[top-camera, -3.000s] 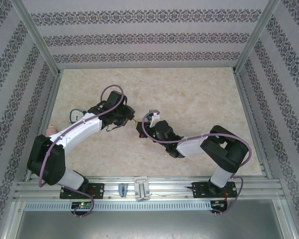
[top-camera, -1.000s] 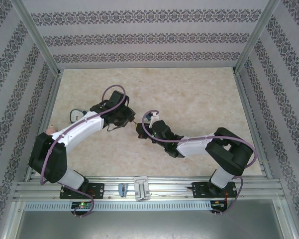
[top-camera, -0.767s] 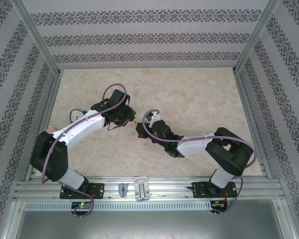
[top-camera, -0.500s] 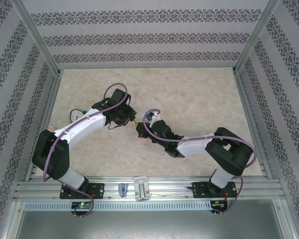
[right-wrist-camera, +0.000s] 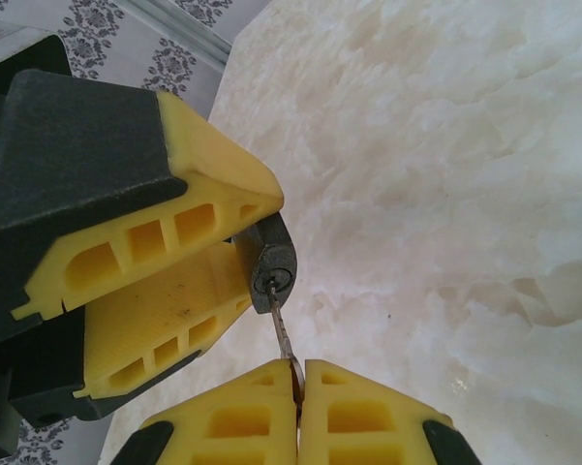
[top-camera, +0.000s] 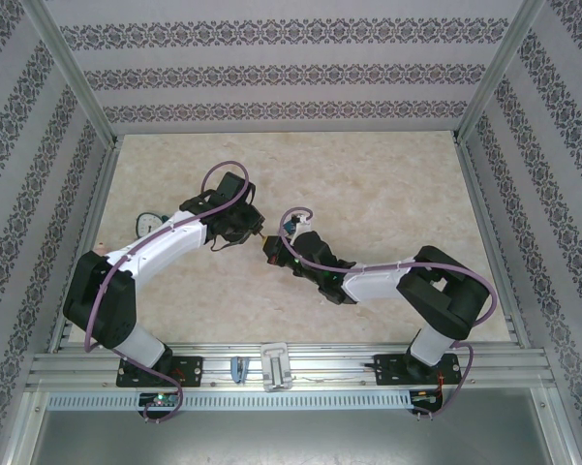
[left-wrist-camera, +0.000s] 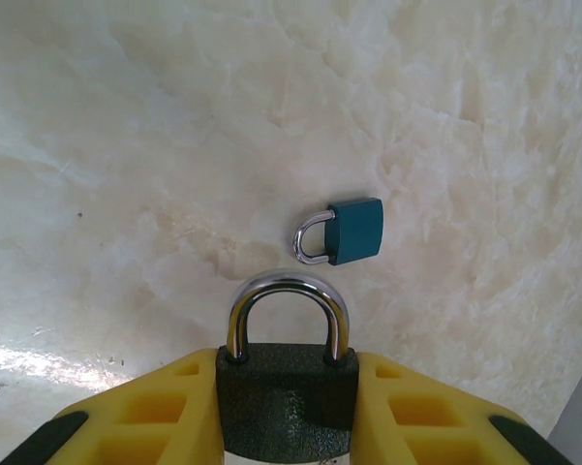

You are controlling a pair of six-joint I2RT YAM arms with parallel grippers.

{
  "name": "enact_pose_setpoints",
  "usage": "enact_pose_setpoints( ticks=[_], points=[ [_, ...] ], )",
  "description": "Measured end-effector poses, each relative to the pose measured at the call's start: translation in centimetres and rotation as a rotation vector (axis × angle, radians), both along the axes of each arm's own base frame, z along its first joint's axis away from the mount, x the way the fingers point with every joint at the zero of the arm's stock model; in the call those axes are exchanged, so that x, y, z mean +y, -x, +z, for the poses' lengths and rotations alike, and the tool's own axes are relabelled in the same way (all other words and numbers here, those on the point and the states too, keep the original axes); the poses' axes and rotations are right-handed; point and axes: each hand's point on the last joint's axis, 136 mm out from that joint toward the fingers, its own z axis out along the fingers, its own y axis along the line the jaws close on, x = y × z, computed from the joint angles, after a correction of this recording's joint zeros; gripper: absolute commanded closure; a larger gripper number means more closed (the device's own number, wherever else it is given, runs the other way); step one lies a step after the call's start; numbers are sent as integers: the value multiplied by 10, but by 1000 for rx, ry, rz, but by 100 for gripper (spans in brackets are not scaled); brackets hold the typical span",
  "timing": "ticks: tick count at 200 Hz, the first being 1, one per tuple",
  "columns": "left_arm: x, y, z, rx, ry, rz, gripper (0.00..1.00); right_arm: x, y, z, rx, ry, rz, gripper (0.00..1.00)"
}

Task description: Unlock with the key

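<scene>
**At mid-desk: key tip sitting at the padlock's keyhole**

Between its two yellow fingers, the left pincer (right-wrist-camera: 257,242) is gripping a dark padlock (left-wrist-camera: 287,387) by the body. In the left wrist view the silver shackle (left-wrist-camera: 288,305) is sticking out past the fingertips and looking closed. In the right wrist view the padlock's underside is facing the right pincer (right-wrist-camera: 298,373), which is clamping the head of a thin key (right-wrist-camera: 281,327) between its touching fingertips. The key blade is running straight up from that pincer, with its tip sitting at the keyhole (right-wrist-camera: 270,281). How far in it is reaching cannot be told. The padlock is thus lying just beyond the right pincer's tips, with the blade joining the two.

Beyond the held padlock, a small teal padlock (left-wrist-camera: 353,231) is lying flat on the pale marbled desk (left-wrist-camera: 126,116), well clear of both pincers, its shackle pointing left in that view.

From above, the left arm (top-camera: 165,247) is stretching from its base at the near left diagonally up and to the right. The right arm (top-camera: 378,281) is folding at its elbow near the right base and reaching low across to the left. The two pincers are meeting tip to tip near the desk's middle. A round dial (top-camera: 150,221) is resting on the desk beside the left arm.
</scene>
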Motion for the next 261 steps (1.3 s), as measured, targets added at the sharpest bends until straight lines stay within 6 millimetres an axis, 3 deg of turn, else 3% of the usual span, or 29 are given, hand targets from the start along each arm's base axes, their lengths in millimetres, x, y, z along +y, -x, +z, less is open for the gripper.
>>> enact_pose_setpoints(
  ticks=[85,261],
  points=[
    [0,-4,0,-4,-9,5,70,-2,-5,-2,-52,73,-19,100],
    [5,-4,-7,24,-101,-40,70,4,-6,-11,-93,-49,-55,100]
  ],
)
